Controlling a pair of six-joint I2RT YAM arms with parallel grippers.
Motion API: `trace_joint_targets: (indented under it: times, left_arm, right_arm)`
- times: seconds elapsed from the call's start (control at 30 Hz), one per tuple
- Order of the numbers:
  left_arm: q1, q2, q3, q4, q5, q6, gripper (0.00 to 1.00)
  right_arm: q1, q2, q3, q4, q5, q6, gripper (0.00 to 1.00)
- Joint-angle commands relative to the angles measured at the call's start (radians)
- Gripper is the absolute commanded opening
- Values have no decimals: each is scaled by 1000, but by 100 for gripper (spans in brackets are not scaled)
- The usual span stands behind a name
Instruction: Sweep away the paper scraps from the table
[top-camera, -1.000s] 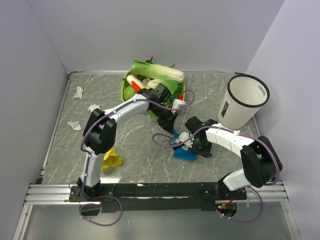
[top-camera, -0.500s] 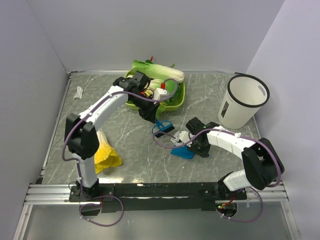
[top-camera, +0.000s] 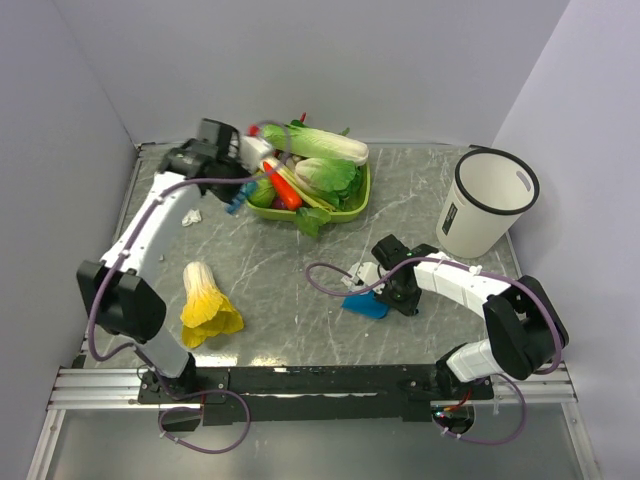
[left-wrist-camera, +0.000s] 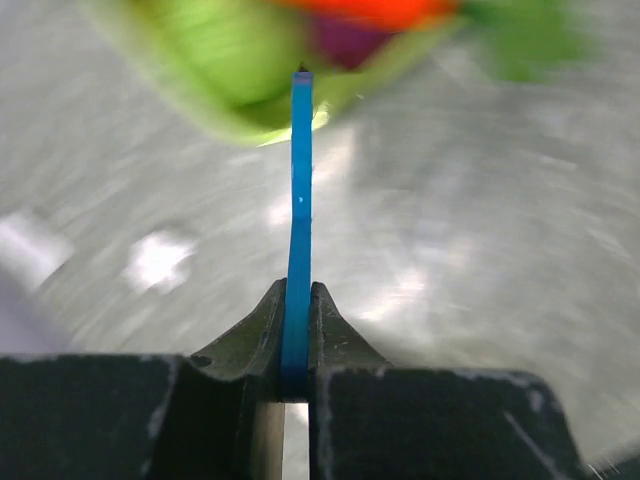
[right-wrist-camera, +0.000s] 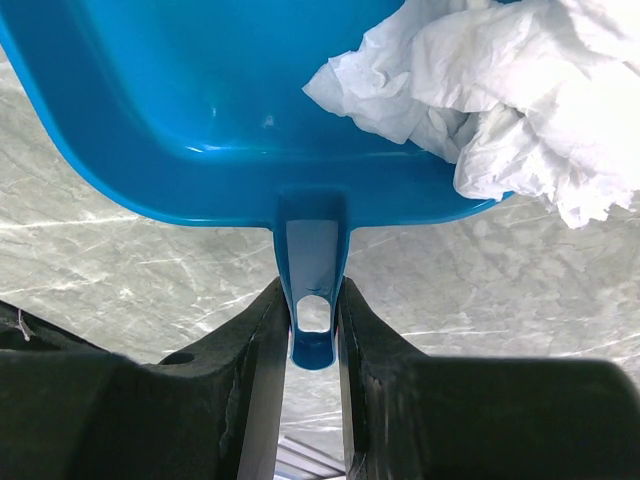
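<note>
My left gripper is at the far left of the table, beside the green basket, shut on a thin blue brush. One white paper scrap lies just left of the brush. The left wrist view is blurred; a pale scrap shows on the surface below. My right gripper is shut on the handle of a blue dustpan resting on the table at centre right. Crumpled white paper scraps sit in the pan.
A green basket piled with cabbages and other vegetables stands at the back centre. A white bin stands at the right. A yellow-and-white leafy vegetable lies near the left arm's base.
My left arm has swung from the table's centre to the far left with the blue brush, uncovering the yellow vegetable. The right arm and dustpan have stayed put.
</note>
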Motion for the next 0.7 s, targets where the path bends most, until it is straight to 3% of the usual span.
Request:
trace_joint_targets:
  times: [0.0, 0.13, 0.3, 0.5, 0.67]
  left_arm:
    - [142, -45, -8, 143, -306, -41, 1]
    - [208, 53, 21, 170, -470, 18, 1]
    - [285, 193, 121, 253, -527, 33, 1]
    - [348, 358, 205, 507, -656, 186, 1]
    - [394, 577, 380, 560, -705, 305, 1]
  right_arm:
    - [-6, 13, 27, -29, -10, 10, 0]
    - [-6, 44, 61, -46, -19, 12, 0]
    - [-8, 85, 116, -70, -36, 10, 0]
    - [-5, 153, 167, -70, -36, 7, 0]
    - [-5, 163, 182, -86, -43, 12, 0]
